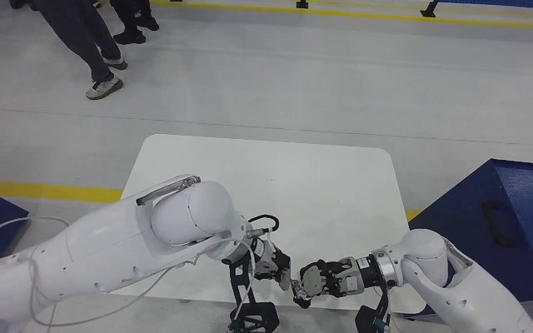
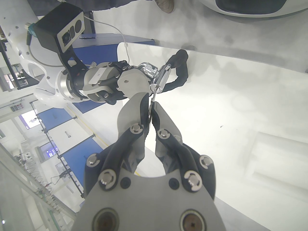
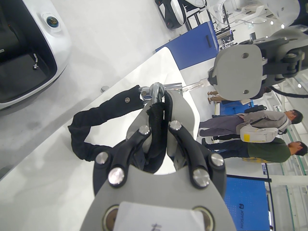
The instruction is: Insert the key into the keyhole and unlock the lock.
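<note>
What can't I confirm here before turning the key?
- Key depth: left wrist view, the key meets the lock edge-on; keyhole covered.
- Shackle latch: right wrist view, the right hand covers it.
- Top view: key and lock too small to read.

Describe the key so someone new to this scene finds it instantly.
Look to the edge of the white table nearest the robot, where the left pincer faces the lock. The key is the thin flat silver blade bridging them; unlike the chunky lock with its black-sleeved chain, it is slim and bare.
</note>
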Controlling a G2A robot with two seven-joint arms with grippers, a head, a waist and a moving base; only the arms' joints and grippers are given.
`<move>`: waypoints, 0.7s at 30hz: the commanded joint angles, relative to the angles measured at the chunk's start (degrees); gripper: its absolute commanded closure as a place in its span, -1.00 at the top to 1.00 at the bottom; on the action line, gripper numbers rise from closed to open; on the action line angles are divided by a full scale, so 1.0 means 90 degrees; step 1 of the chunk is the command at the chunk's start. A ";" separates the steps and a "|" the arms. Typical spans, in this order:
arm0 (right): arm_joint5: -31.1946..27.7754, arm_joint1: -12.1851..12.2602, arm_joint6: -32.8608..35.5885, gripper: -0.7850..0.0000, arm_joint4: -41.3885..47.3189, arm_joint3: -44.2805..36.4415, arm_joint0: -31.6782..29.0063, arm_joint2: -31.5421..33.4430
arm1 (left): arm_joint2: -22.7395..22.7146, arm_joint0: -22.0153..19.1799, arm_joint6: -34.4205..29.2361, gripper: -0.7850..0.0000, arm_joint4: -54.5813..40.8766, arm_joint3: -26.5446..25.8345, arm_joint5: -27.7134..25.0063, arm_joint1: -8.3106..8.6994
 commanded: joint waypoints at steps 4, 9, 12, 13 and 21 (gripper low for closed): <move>-0.0007 0.0003 0.0018 -1.00 0.0009 -0.0019 -0.0007 0.0000 | 0.0024 -0.0039 -0.0035 -1.00 -0.0022 0.0036 0.0059 -0.0047; -0.0006 0.0003 0.0042 -1.00 0.0023 -0.0030 -0.0008 -0.0007 | 0.0067 -0.0053 -0.0078 -1.00 -0.0047 0.0059 0.0101 -0.0098; -0.0011 0.0001 0.0052 -1.00 0.0021 -0.0036 -0.0001 -0.0020 | 0.0087 -0.0067 -0.0089 -1.00 -0.0056 0.0075 0.0131 -0.0127; -0.0012 0.0000 0.0055 -1.00 0.0022 -0.0038 0.0000 -0.0024 | 0.0097 -0.0073 -0.0087 -1.00 -0.0055 0.0082 0.0134 -0.0136; -0.0015 -0.0004 0.0080 -1.00 0.0032 -0.0046 0.0015 -0.0048 | 0.0154 -0.0112 -0.0069 -1.00 -0.0061 0.0141 0.0146 -0.0194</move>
